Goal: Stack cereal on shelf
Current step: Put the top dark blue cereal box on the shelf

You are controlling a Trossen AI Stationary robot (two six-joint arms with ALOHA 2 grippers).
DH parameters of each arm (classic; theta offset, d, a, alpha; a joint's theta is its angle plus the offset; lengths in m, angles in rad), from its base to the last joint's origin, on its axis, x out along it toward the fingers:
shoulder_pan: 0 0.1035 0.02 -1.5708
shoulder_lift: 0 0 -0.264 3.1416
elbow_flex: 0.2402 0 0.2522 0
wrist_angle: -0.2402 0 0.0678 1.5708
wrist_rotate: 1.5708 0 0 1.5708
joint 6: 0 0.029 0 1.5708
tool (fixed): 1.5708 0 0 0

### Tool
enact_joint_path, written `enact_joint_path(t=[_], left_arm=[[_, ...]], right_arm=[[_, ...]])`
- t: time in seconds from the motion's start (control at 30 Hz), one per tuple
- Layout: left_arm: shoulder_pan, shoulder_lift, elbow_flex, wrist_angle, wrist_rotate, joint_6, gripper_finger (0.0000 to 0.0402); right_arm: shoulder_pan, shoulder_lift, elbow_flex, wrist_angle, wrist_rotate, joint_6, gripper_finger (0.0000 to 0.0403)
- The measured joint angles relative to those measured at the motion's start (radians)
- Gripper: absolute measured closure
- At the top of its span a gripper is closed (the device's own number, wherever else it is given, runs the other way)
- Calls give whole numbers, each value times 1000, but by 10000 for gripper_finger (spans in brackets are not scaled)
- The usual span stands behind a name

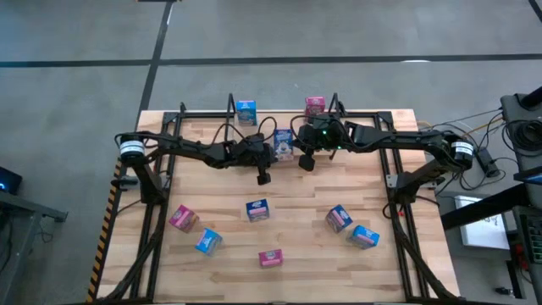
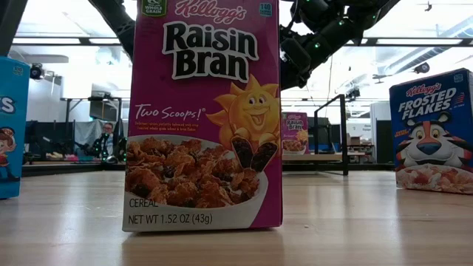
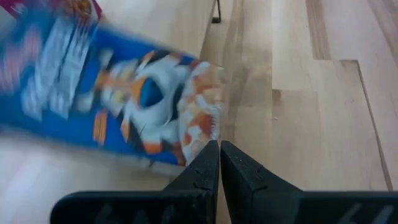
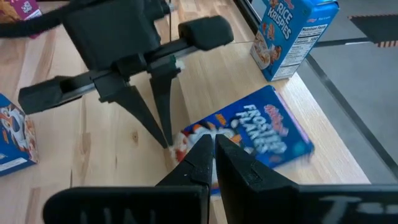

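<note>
Both grippers are pinched shut and empty. The left gripper (image 4: 166, 140) hangs with its fingertips right at the bowl end of a Frosted Flakes box (image 4: 249, 140) lying flat on the raised shelf at the back of the table; can't tell if they touch. The right gripper (image 4: 213, 144) hovers just above the same end. The box's long axis runs away from both tips toward an upright Rice Krispies box (image 4: 292, 34).

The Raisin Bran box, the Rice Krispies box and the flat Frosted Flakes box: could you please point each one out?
Raisin Bran box (image 2: 203, 118): low view, on its printed front.
Rice Krispies box (image 4: 292, 34): right wrist view, on its front panel.
Frosted Flakes box (image 4: 261, 130): right wrist view, on its upward blue face.
</note>
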Motion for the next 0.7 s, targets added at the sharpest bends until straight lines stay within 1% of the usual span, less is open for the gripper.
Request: enact_joint_path(t=[0.37,0.5,0.6,0.7], left_arm=[[-2,6,0,-2,-2,-3,401],[-2,6,0,-2,-3,-6,401],[-3,6,0,-3,-4,-6,401],[-3,6,0,-3,-5,-6,401]], right_arm=[[0,0,0,0,0,5,394],[-2,0,0,1,0,44,393],[-14,0,0,5,-2,78,379],[-43,1,26,-39,-3,91,344]])
